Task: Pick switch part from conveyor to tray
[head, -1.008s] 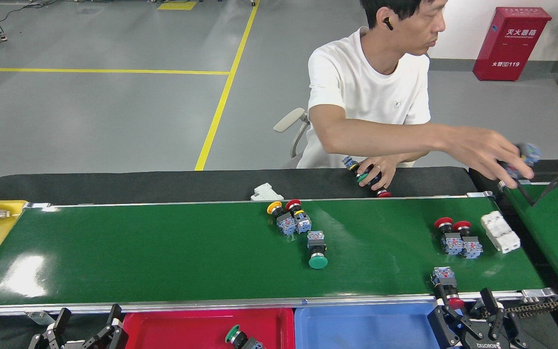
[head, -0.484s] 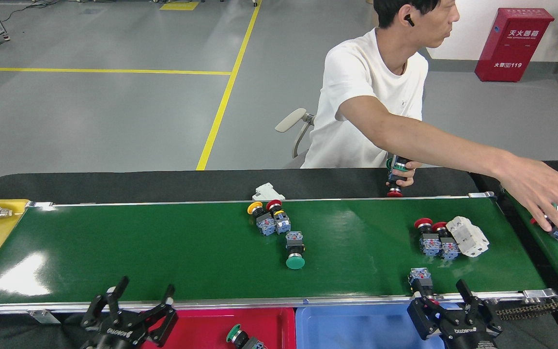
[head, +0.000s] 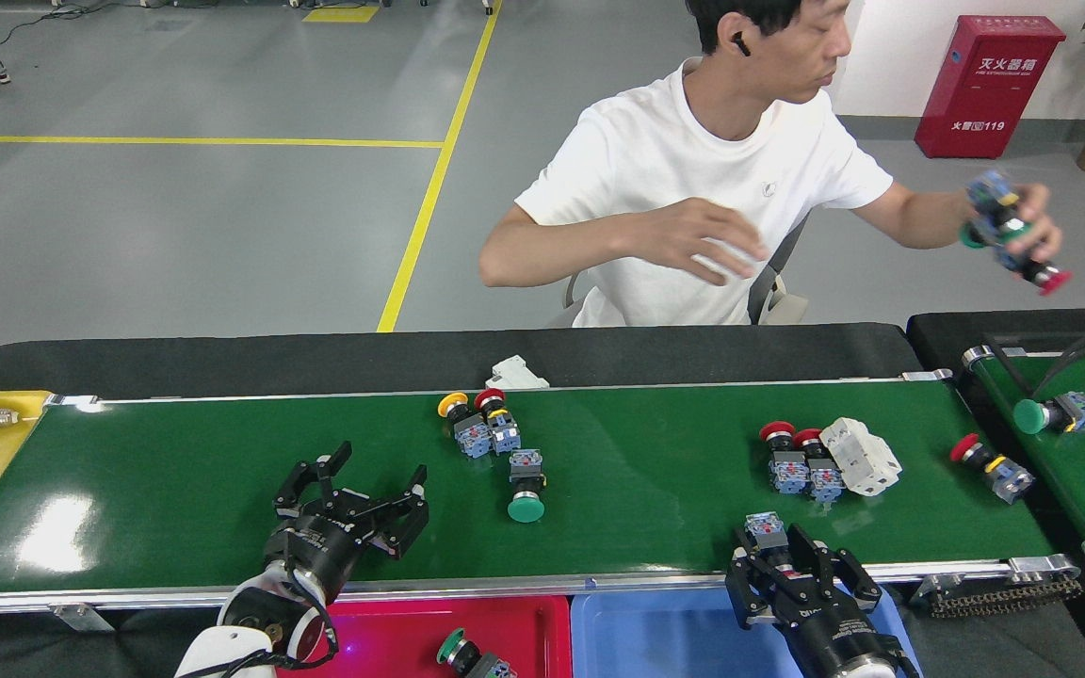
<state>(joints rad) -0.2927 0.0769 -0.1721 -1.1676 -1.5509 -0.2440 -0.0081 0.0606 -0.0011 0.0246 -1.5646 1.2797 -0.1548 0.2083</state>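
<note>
Our left claw (head: 371, 497) spread wide over conveyor (head: 175, 471), angled toward green-capped switch (head: 526, 486) ahead. Our right claw (head: 790, 557) clamps small switch (head: 765, 529) at near rail, beside blue tray (head: 655, 636). Red tray (head: 392, 636) already holds one switch (head: 463, 653).

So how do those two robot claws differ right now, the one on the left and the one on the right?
The left gripper hangs over bare belt of the conveyor with its fingers spread wide and nothing between them; the right gripper sits at the near rail with its fingers around a switch part. The left one points toward the green-capped switch; the right one points away from the camera and to the left. Both are black.
</note>
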